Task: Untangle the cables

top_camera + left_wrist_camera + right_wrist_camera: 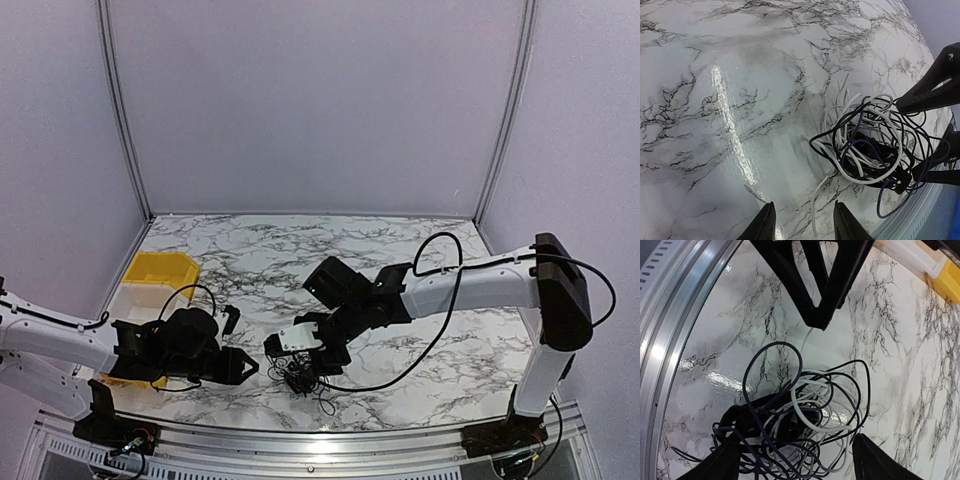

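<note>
The cables (300,378) are a small tangled bunch of thin black, dark purple and white wires near the table's front edge. In the right wrist view the cables (800,415) lie between the spread fingers of my right gripper (797,465), which is open and low over them. My right gripper (300,352) sits just above the bunch in the top view. My left gripper (238,365) is partly open, closing, and empty, just left of the bunch. In the left wrist view the cables (875,145) lie ahead and right of my left gripper (805,222), with one white end between its fingers.
A yellow bin (160,272) and a white bin (135,300) stand at the left, behind the left arm. The metal rail (300,440) of the table's front edge runs close to the bunch and also shows in the right wrist view (670,315).
</note>
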Robot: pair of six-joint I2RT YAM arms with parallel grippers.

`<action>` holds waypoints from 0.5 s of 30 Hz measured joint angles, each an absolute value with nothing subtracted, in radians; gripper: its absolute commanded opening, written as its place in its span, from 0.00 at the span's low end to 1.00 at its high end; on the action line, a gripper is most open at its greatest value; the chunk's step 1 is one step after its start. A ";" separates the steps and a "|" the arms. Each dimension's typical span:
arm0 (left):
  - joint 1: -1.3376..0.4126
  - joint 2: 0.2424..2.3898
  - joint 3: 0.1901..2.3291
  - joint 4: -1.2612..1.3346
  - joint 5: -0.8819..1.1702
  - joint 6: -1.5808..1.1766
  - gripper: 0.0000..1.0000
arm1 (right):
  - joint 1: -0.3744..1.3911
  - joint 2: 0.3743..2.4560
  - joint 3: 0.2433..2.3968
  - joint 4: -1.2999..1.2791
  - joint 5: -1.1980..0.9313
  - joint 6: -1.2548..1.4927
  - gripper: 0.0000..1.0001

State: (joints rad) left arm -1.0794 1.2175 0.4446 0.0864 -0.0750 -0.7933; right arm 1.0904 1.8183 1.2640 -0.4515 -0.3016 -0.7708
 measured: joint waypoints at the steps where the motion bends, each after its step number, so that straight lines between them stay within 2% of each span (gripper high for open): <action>1: -1.079 1.221 0.445 0.088 -0.069 -0.793 0.42 | 1.090 1.821 1.263 -0.446 -0.300 -0.767 0.76; 5: -1.079 1.238 0.445 0.093 -0.050 -0.796 0.34 | 1.090 1.832 1.256 -0.425 -0.299 -0.754 0.75; 10: -1.079 1.245 0.442 0.094 -0.037 -0.799 0.12 | 1.090 1.844 1.236 -0.400 -0.300 -0.739 0.73; 13: -1.079 1.243 0.440 0.094 -0.041 -0.795 0.01 | 1.090 1.848 1.224 -0.389 -0.300 -0.731 0.68; 15: -1.079 1.233 0.440 0.093 -0.049 -0.788 0.00 | 1.090 1.850 1.217 -0.379 -0.297 -0.726 0.60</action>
